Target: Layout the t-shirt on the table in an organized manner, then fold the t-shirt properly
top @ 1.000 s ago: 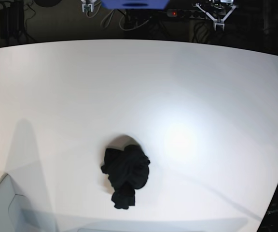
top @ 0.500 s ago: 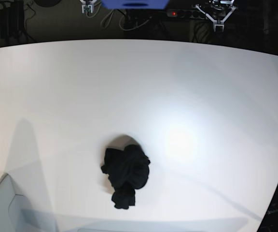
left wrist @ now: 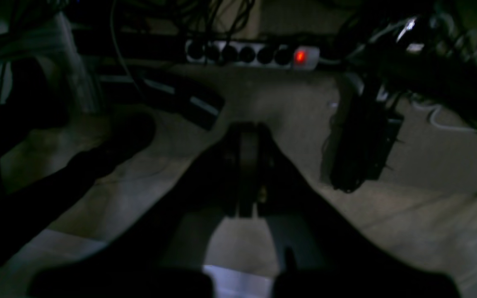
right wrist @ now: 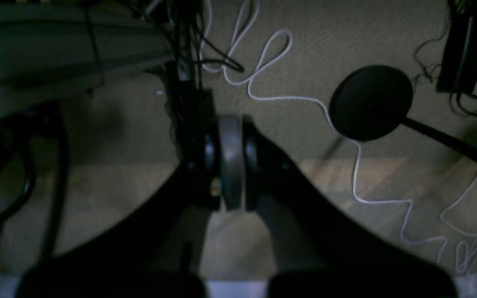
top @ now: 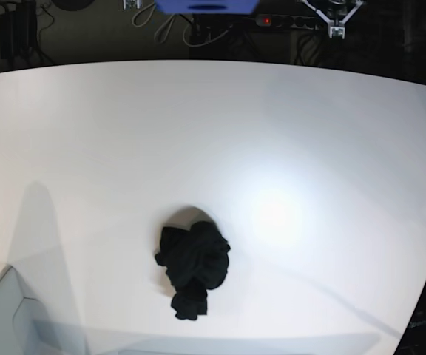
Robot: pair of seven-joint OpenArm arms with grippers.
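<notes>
black t-shirt lies crumpled in a heap on the white counter, toward the near edge, a little left of centre in the base view. not laid out, not folded. no print or collar mark can be made out in the bundle. a narrower lump of fabric trails off the heap toward the near edge. rest of the counter surface around it is bare white, w/ a bright glare spot just right of the shirt.

both arms are well apart from the shirt, beyond the far edge of the counter. left fingers show only as a small white tip at the top right of the base view; right fingers are barely in frame at the top left, beside a blue object.

left wrist view: left fingers pressed together, nothing between them, pointing at the floor. a power strip w/ a lit red switch lies ahead, dark cables and a black box nearby. view is dim and blurred.

right wrist view: right fingers likewise closed, holding nothing, over carpeted floor. a white cable snakes across the floor, passing a round black base.

neither arm touches the shirt or the counter.
</notes>
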